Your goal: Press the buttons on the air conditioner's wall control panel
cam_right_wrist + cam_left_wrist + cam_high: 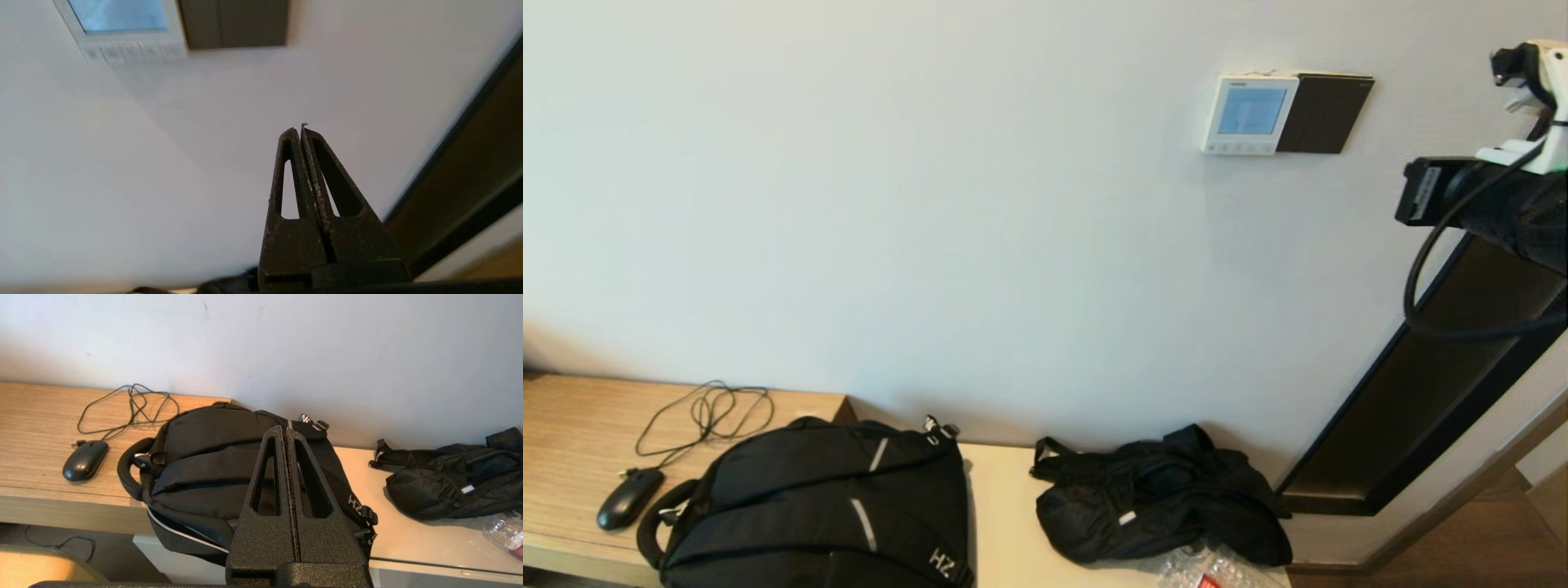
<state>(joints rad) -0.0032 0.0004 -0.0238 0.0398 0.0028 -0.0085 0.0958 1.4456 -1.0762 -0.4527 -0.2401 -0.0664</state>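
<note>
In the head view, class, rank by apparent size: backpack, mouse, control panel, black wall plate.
1. backpack
2-3. control panel and black wall plate: too alike to rank
4. mouse

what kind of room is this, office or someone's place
Probably a hotel room or bedroom, not an office: a wall thermostat beside a black switch plate, and a low wooden bench against the wall holding a backpack, a mouse and a crumpled black bag.

Black backpack (825, 506) on the bench, wired mouse (629, 496) to its left on the wooden desk (572, 441), crumpled black bag (1160, 498) right.
</note>
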